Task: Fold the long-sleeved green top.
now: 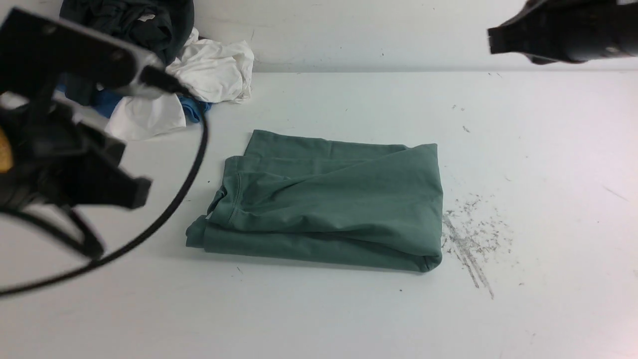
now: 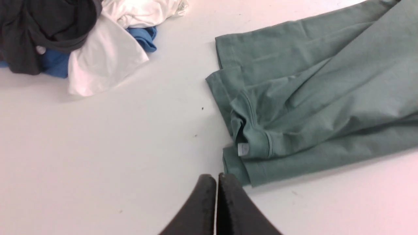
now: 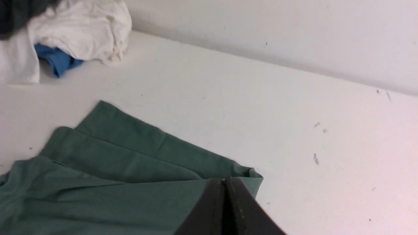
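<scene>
The green long-sleeved top (image 1: 329, 204) lies folded into a thick rectangle in the middle of the white table (image 1: 319, 319). Its ribbed neck with a small label (image 2: 243, 149) shows at the left end of the bundle. My left gripper (image 2: 216, 177) is shut and empty, raised above the table just off the top's near left corner. My right gripper (image 3: 224, 180) is shut with nothing in it, held high over the top's far right corner (image 3: 254, 174). In the front view both arms are lifted, the left arm (image 1: 65, 149) at the left edge and the right arm (image 1: 563, 30) at the upper right.
A heap of other clothes sits at the table's back left: a black garment (image 1: 134, 22), white garments (image 1: 209, 70) and a blue one (image 1: 192, 109). The wall (image 1: 398, 30) runs along the back. Grey scuff marks (image 1: 468, 244) lie right of the top.
</scene>
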You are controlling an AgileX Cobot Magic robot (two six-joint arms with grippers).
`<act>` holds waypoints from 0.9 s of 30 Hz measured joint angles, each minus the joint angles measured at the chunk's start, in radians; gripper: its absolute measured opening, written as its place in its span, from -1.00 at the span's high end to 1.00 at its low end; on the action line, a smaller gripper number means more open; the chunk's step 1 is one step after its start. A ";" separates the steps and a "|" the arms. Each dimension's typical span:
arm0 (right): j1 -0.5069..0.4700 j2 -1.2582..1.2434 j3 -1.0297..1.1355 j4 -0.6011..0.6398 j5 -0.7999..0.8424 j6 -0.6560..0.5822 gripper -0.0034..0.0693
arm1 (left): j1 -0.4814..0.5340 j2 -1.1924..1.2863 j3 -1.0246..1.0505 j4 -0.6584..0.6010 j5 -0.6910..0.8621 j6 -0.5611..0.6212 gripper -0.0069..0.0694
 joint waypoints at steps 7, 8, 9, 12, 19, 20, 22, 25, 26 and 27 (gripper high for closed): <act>0.000 -0.371 0.266 0.052 -0.086 -0.030 0.94 | 0.000 -0.454 0.253 0.000 0.023 0.015 0.84; 0.000 -0.380 0.272 0.053 -0.089 -0.030 0.94 | 0.000 -0.466 0.258 0.000 0.023 0.015 0.84; 0.000 -0.453 0.313 0.057 -0.095 -0.034 0.94 | 0.000 -0.552 0.298 0.000 0.032 0.015 0.84; 0.000 -0.563 0.372 0.057 -0.103 -0.037 0.94 | 0.000 -0.663 0.345 0.000 0.037 0.015 0.84; 0.000 -0.657 0.461 0.058 -0.106 -0.037 0.94 | 0.000 -0.717 0.373 0.000 0.052 0.014 0.84; 0.000 -0.657 0.467 0.058 -0.106 -0.037 0.94 | 0.000 -0.717 0.373 0.000 0.052 0.014 0.84; 0.000 -0.657 0.473 0.059 -0.103 -0.038 0.94 | 0.000 -0.717 0.373 0.000 0.052 0.014 0.84; 0.000 -0.657 0.474 0.060 -0.096 -0.038 0.94 | 0.000 -0.717 0.373 0.001 0.054 0.014 0.84; 0.000 -0.657 0.474 0.060 -0.088 -0.038 0.94 | 0.000 -0.717 0.373 0.001 0.054 0.014 0.84; 0.000 -0.657 0.474 0.060 -0.081 -0.038 0.94 | 0.000 -0.717 0.373 0.001 0.054 0.014 0.84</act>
